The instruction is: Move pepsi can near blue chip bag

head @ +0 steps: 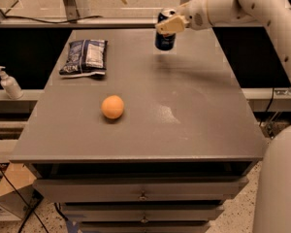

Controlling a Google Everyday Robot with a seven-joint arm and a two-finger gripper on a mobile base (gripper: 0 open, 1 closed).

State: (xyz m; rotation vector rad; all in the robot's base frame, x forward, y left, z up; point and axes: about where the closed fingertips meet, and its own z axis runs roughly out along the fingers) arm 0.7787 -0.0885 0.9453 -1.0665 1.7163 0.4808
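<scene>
The pepsi can (164,39) is dark blue with a silver top and hangs a little above the far right part of the grey table (184,125). My gripper (169,25) reaches in from the upper right and is shut on the can's upper part. The blue chip bag (84,57) lies flat at the far left of the table, well to the left of the can.
An orange fruit (112,107) sits left of the table's middle. A white pump bottle (8,83) stands on a ledge left of the table. Drawers (143,191) run below the table's front edge. My white arm (262,13) spans the upper right.
</scene>
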